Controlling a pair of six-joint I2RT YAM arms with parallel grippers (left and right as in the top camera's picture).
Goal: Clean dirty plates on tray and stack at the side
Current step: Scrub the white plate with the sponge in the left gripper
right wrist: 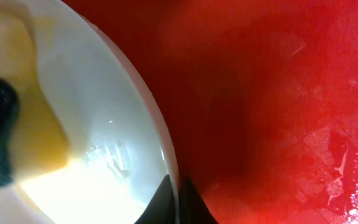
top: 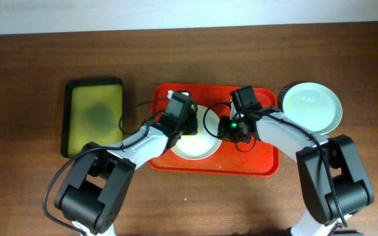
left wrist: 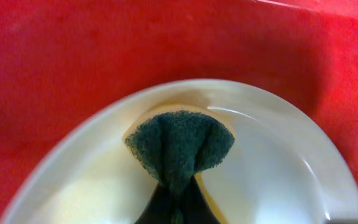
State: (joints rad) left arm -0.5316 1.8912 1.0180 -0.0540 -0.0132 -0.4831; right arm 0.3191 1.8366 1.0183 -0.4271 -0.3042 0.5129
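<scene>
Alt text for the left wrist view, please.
A folded sponge, dark green scouring face outward with yellow beneath, is pinched in the left gripper and pressed against a glossy white plate. The plate sits on the red tray.

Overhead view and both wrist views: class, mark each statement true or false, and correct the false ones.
1. The white round plate lies on the large red rectangular plastic tray. True.
2. The left pincer presses a dark green and yellow sponge onto that plate. True.
3. The right pincer hangs open above the black tray. False: it is closed on the white round plate's rim, over the red tray.
4. The pale green round plate sits on the red tray. False: it rests on the brown wooden table, just off the tray's right end.
</scene>
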